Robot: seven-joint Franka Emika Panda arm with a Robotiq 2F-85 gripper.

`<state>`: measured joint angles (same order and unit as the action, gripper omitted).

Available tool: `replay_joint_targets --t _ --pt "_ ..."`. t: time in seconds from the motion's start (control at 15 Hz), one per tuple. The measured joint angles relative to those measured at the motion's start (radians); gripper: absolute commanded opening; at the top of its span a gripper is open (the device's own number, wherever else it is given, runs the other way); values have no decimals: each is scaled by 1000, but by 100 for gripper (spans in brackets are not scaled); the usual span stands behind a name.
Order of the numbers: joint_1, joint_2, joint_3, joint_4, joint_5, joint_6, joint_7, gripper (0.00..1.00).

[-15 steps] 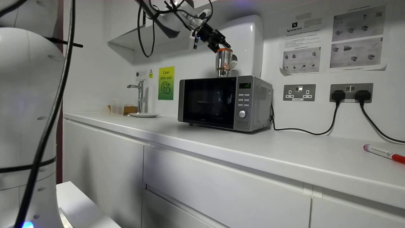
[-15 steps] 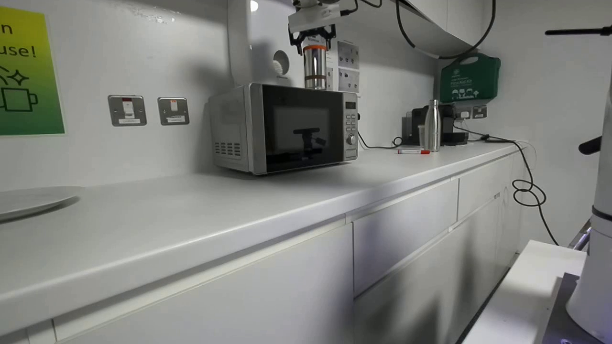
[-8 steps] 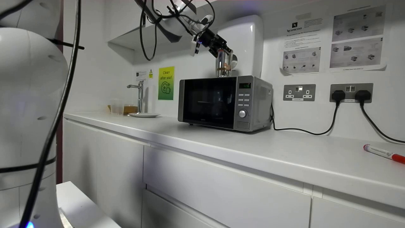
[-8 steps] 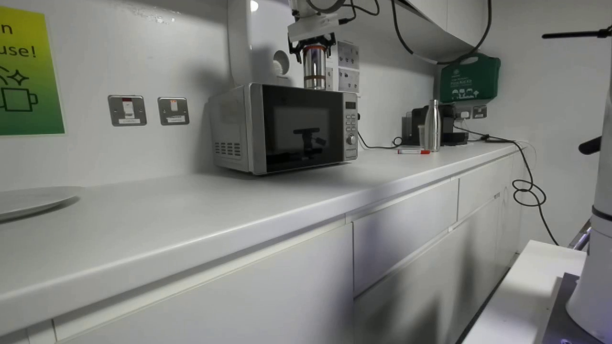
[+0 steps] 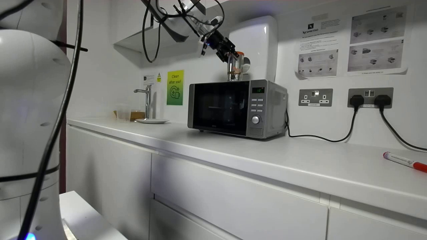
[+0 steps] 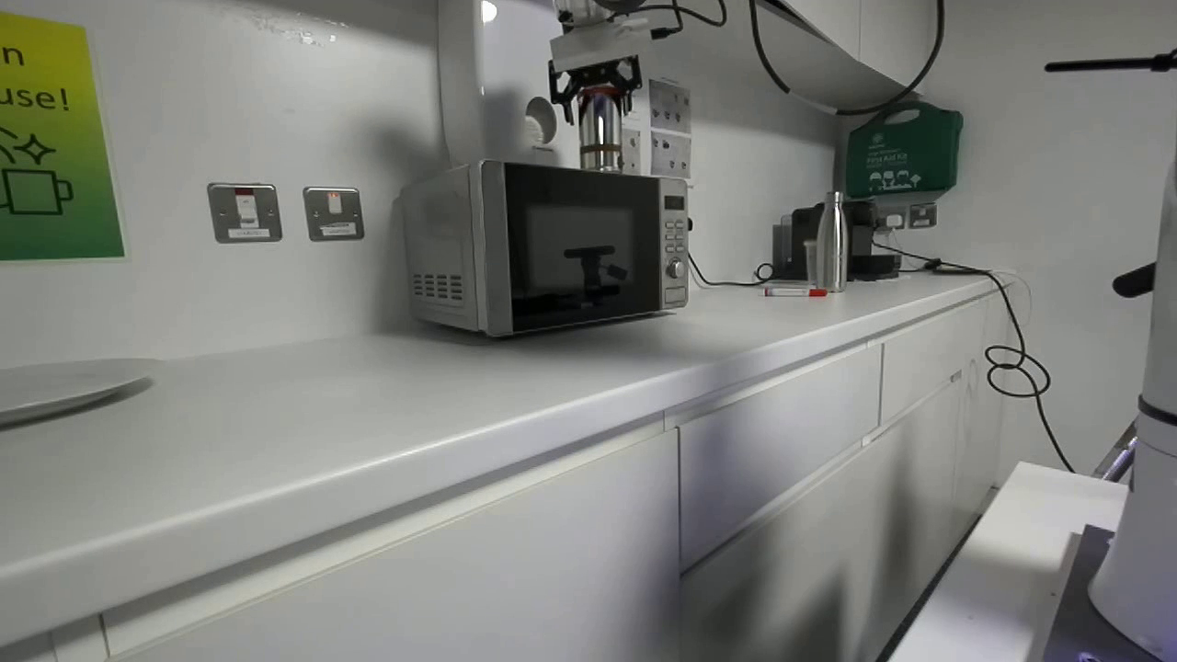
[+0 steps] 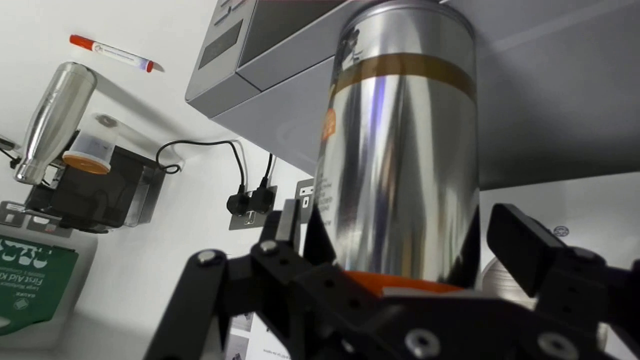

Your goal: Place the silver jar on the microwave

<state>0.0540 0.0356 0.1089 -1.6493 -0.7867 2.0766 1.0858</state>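
Gripper (image 7: 395, 217) seen spread around the silver jar (image 7: 404, 145), sides seemingly untouched; jar stood upright on the microwave (image 5: 235, 108). Release judged done; next, gripper to be drawn straight back, jar not to be knocked.

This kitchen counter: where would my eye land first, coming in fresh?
Most likely on the shiny silver jar, big in the wrist view and standing upright on the microwave in both exterior views. The black gripper hangs open around the jar's top. Next, perhaps, the yellow-green sign on the wall, left of the microwave in both exterior views.
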Motion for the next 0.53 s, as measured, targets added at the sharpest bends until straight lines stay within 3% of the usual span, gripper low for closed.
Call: replay_joint_targets --t 0.53 --pt "28 -19 2 18 34 -122 -61 100"
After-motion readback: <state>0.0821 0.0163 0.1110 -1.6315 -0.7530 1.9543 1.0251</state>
